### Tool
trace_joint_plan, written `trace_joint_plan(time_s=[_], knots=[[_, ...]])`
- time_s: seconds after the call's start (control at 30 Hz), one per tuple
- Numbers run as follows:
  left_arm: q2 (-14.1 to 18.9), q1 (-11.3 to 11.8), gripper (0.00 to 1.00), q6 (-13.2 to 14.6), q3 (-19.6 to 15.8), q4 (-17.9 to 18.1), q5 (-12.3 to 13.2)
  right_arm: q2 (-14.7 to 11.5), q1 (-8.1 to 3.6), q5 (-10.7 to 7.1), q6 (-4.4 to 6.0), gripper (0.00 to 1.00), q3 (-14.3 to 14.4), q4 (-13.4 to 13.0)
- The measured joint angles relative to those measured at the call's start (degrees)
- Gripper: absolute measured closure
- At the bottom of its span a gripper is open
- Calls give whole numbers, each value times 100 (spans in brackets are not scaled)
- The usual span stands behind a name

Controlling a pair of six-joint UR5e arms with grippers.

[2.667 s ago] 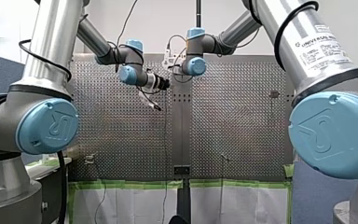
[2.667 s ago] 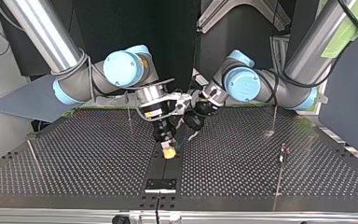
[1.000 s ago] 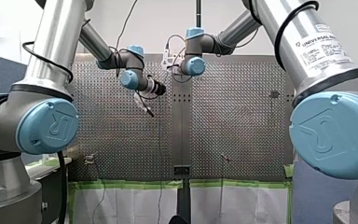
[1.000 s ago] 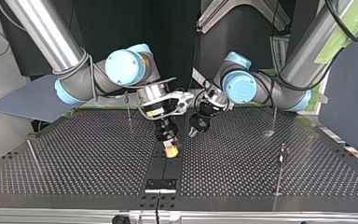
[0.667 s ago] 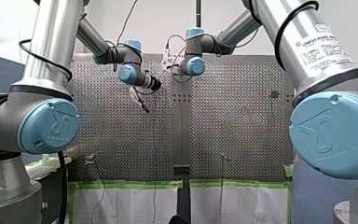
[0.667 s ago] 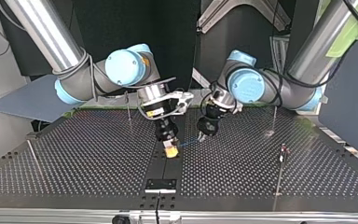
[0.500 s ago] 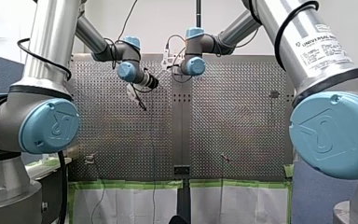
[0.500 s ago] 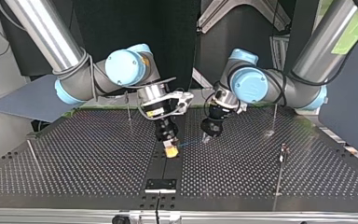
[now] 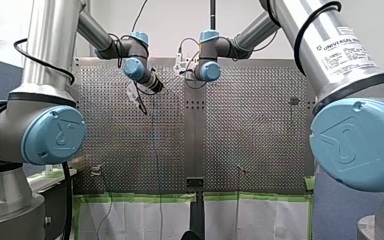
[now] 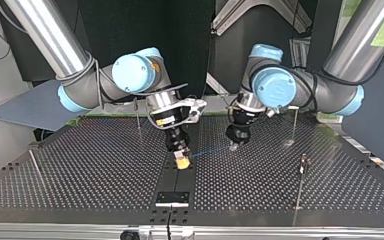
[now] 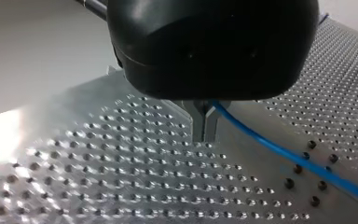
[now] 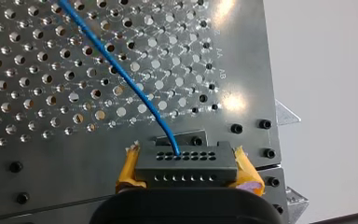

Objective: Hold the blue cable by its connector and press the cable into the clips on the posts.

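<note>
My right gripper (image 12: 186, 169) is shut with its yellow pads (image 12: 129, 169) on the black connector (image 12: 186, 162). From the connector the blue cable (image 12: 121, 74) runs away over the perforated table. In the top view that gripper (image 10: 182, 161) hangs low over the middle strip. The cable (image 10: 207, 151) stretches from it towards that view's right, to my left gripper (image 10: 234, 143). In the left wrist view the metal fingers (image 11: 204, 126) are shut on the blue cable (image 11: 298, 158), just above the table. In the front view my left gripper (image 9: 141, 104) is at the upper left.
Thin posts stand on the table: one with a clip at the top view's right (image 10: 301, 172), one behind it (image 10: 294, 124), one near the right arm (image 10: 138, 120), one at the left edge (image 10: 35, 167). A black bracket (image 10: 172, 197) sits on the middle strip.
My left gripper has slid along the cable away from my right gripper, towards the top view's right, and the cable between them is longer. The right gripper has stayed put with the connector.
</note>
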Motion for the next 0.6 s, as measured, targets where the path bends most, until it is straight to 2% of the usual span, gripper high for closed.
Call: trace_joint_plan(time_s=[0.2,0.6], knots=[[300,3,100,299,-61,-237,-302,8,-2,0,0,100,0,1],[729,-6,100,684,-189,-524,-913,18,40,-1,0,100,48,16]])
